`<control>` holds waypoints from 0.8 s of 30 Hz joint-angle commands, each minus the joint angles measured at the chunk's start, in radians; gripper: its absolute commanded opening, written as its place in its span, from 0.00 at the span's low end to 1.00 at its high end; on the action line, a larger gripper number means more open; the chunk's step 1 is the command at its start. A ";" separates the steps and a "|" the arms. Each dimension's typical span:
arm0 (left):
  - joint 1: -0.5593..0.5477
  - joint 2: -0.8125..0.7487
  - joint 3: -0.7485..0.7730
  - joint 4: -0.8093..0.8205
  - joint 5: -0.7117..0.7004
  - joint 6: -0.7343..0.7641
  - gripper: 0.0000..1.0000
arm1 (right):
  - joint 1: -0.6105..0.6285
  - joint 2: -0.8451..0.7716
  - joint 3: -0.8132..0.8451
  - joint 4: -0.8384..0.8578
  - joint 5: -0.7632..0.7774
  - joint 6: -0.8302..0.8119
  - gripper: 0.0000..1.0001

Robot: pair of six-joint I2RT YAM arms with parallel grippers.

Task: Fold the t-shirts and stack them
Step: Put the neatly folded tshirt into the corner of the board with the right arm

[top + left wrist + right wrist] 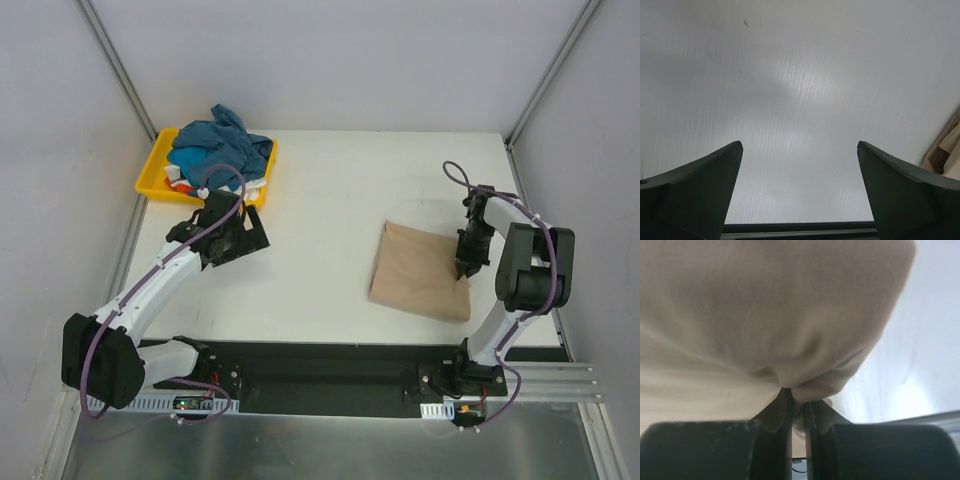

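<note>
The work surface is a white table (330, 180) enclosed by plain grey wall panels. A shallow yellow tray (150, 172) sits at the far left corner of the table and serves as the reference point below.

**Contents of the tray.** A crumpled teal-blue t-shirt (215, 145) lies heaped on top and rises above the rim. A little white and orange-red cloth (178, 180) shows beneath it at the tray's near edge. It is too small in the overhead view to identify further.

**Left arm.** The left gripper (252, 232) hovers just on the near side of the tray, close to its near right corner. In the left wrist view the left gripper (799, 145) has its jaws spread wide. Only bare table surface lies between the fingers, and nothing is held.

**Beige t-shirt.** The beige t-shirt (420, 270) lies folded into a compact rectangle on the table. It is well to the right of the tray and nearer the arm bases. One edge of it enters the left wrist view at the right (947, 150).

**Right arm.** The right gripper (466, 268) points down at the edge of the folded shirt farthest from the tray. In the right wrist view the right gripper (797, 400) has its jaws drawn almost together. A bunched fold of the beige cloth (765, 315) is pinched between them.
</note>
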 commanded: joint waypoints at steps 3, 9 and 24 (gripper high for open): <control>0.038 0.025 0.029 0.004 -0.008 0.044 0.99 | -0.057 -0.036 -0.005 -0.111 0.269 -0.132 0.01; 0.087 0.028 0.029 0.038 0.009 0.063 0.99 | -0.145 0.018 0.055 -0.120 0.393 -0.226 0.03; 0.184 0.030 0.037 0.078 0.021 0.073 0.99 | -0.292 0.176 0.299 -0.057 0.527 -0.416 0.10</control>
